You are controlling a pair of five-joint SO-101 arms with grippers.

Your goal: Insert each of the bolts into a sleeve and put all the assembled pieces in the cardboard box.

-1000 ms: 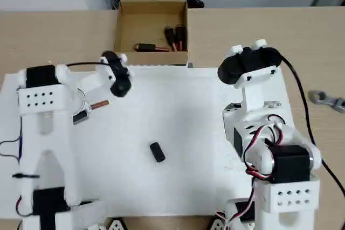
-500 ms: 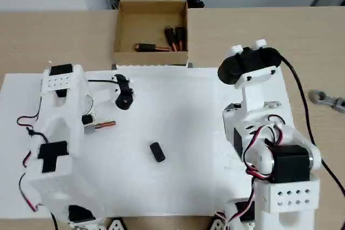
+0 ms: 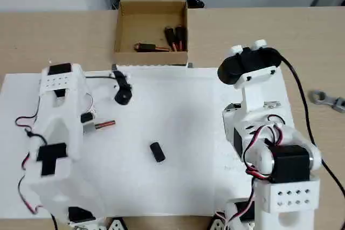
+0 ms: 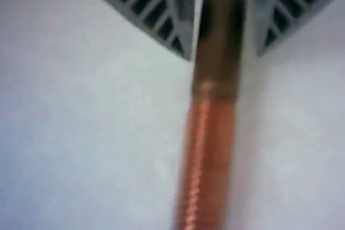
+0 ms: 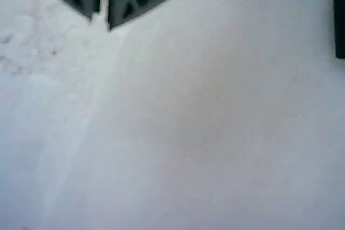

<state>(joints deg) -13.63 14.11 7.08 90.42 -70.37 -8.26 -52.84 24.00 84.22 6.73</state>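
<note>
One black sleeve (image 3: 157, 152), a short matte cylinder, lies on the white mat (image 3: 188, 106), long axis running near-to-far, slightly slanted. Left gripper (image 4: 221, 47) is open around the smooth end of a copper bolt (image 4: 210, 149), whose threaded shank points toward the mat's middle, tip cut off close up. Right gripper (image 5: 103, 19) is pinched closed, empty, over the mat. Farthest back, three assembled pieces (image 3: 176, 37) lie in the cardboard box (image 3: 123, 25).

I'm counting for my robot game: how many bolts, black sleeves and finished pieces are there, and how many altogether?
Loose bolt: 1
Loose black sleeve: 1
Finished pieces in the cardboard box: 3
Total: 5
</note>
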